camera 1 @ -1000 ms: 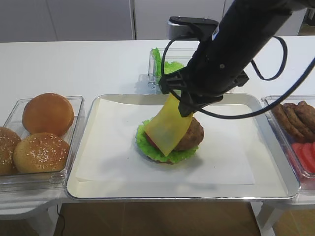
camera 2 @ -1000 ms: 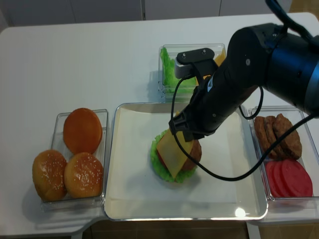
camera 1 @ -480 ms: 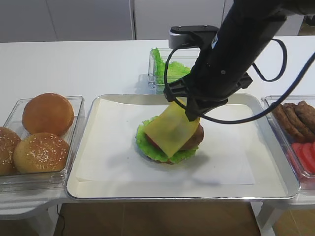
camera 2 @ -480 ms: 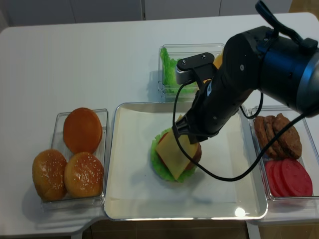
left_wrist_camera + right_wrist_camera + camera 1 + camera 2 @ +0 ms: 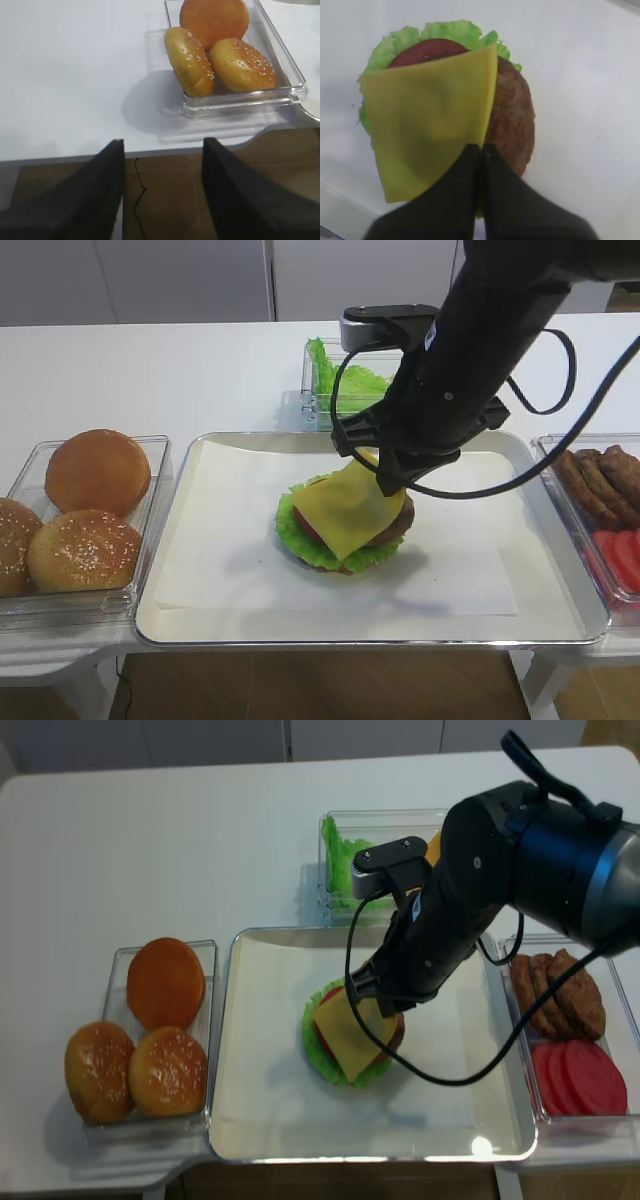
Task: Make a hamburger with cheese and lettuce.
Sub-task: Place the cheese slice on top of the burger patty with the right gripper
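Right hand [image 5: 479, 150] pinching cheese [image 5: 427, 117] corner, slice draping left of patty, off-centre over hamburger [image 5: 340, 525]; left hand [image 5: 162, 190] gaping empty, far off

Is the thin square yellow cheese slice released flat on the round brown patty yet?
No. The cheese slice is draped off-centre, and the right gripper pinches its edge.

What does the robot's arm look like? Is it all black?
Mostly, yes. The right arm is thick, rounded and glossy black. A grey boxy camera sits near its wrist, and a thin black cable loops loosely beside it. The right end effector has two slim, matte black fingers. The left end effector shows two broad, dark fingers too.
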Motion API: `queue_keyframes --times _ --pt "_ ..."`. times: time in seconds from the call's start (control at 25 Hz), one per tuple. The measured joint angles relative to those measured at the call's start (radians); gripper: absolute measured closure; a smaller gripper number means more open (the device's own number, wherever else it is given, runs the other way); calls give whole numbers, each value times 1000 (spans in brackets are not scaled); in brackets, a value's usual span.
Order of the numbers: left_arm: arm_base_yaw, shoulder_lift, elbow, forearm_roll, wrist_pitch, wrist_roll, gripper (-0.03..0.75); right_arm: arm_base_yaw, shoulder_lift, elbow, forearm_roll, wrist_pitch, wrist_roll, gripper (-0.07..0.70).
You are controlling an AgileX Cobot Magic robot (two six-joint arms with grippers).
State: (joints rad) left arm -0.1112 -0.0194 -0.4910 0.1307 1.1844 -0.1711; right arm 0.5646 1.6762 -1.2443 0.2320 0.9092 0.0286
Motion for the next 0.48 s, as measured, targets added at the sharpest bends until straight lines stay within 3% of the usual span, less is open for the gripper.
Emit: queue_keyframes --times 0.24,0.48 --pt "0 0 0 0 0 0 346 0 2 0 -9 0 21 521" --pt "0 0 0 0 0 0 346 0 2 0 -34 7 48 330"
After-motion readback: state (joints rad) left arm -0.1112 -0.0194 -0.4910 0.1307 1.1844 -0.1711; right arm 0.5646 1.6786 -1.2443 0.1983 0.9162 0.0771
